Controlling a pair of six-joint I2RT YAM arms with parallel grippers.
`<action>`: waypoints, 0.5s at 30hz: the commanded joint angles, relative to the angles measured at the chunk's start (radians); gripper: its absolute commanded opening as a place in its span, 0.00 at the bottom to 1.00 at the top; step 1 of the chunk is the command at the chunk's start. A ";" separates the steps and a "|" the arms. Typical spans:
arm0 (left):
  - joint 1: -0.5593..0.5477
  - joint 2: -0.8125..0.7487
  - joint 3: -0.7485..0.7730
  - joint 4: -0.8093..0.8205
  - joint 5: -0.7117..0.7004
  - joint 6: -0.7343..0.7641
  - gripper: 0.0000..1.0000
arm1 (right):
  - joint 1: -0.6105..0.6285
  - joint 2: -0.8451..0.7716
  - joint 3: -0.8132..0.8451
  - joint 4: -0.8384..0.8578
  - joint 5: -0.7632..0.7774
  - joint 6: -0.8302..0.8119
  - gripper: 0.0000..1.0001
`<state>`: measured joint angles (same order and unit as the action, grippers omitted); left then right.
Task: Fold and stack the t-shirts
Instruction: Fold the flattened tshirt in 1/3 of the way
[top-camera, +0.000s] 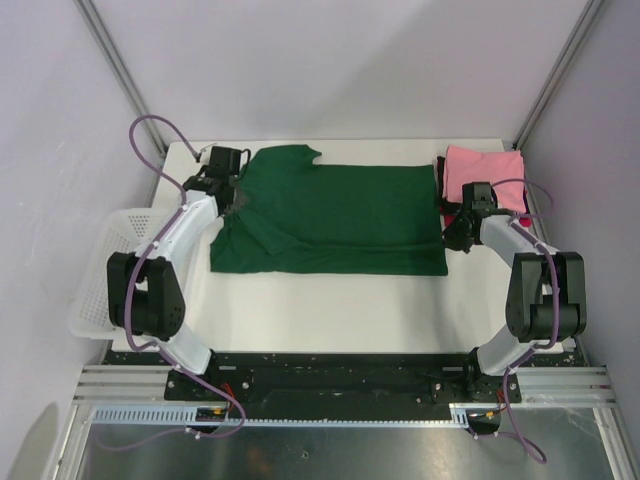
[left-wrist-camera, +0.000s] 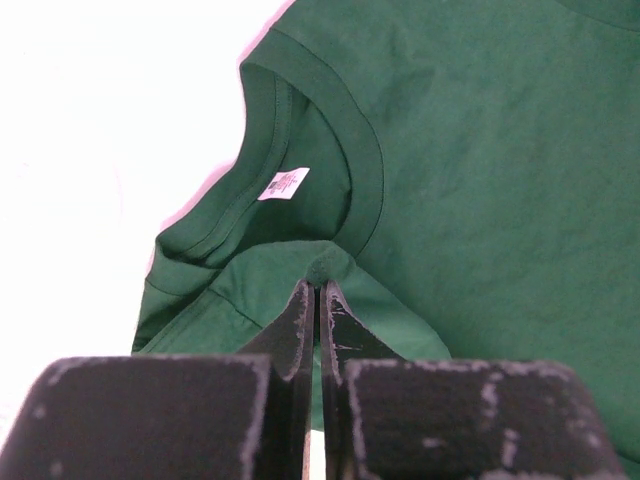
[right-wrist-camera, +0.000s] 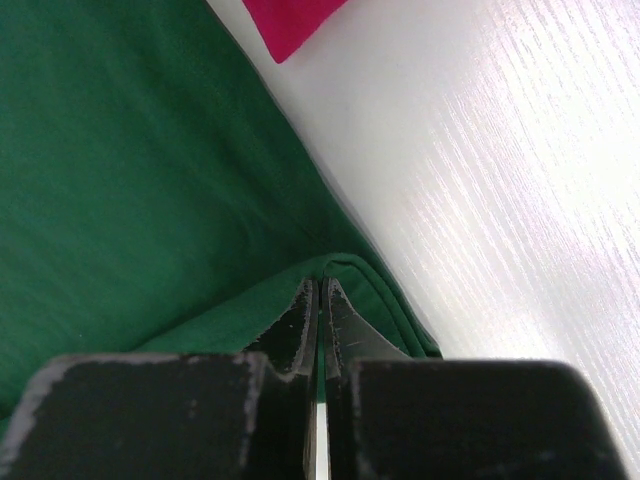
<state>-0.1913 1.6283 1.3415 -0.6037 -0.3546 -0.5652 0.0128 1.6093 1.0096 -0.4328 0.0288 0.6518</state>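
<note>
The dark green t-shirt lies spread across the white table, neck end to the left, hem to the right. My left gripper is shut on a pinch of the green cloth just below the collar; a white label shows inside the neck. My right gripper is shut on the shirt's hem edge at the right. A folded pink shirt lies at the back right on top of red and black ones; the red one's corner shows in the right wrist view.
A white mesh basket hangs off the table's left edge beside the left arm. Bare white table lies in front of the shirt. Grey walls close in the back and sides.
</note>
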 joint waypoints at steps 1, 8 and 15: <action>0.006 0.015 0.053 0.023 0.006 0.033 0.00 | -0.004 0.012 0.038 -0.003 0.024 -0.023 0.00; 0.006 0.044 0.080 0.024 0.005 0.040 0.00 | -0.032 0.013 0.039 -0.015 0.040 -0.027 0.00; 0.008 0.060 0.107 0.022 0.006 0.044 0.00 | -0.047 0.021 0.039 -0.021 0.038 -0.032 0.00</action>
<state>-0.1909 1.6791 1.3888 -0.6041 -0.3370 -0.5480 -0.0242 1.6146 1.0100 -0.4503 0.0406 0.6445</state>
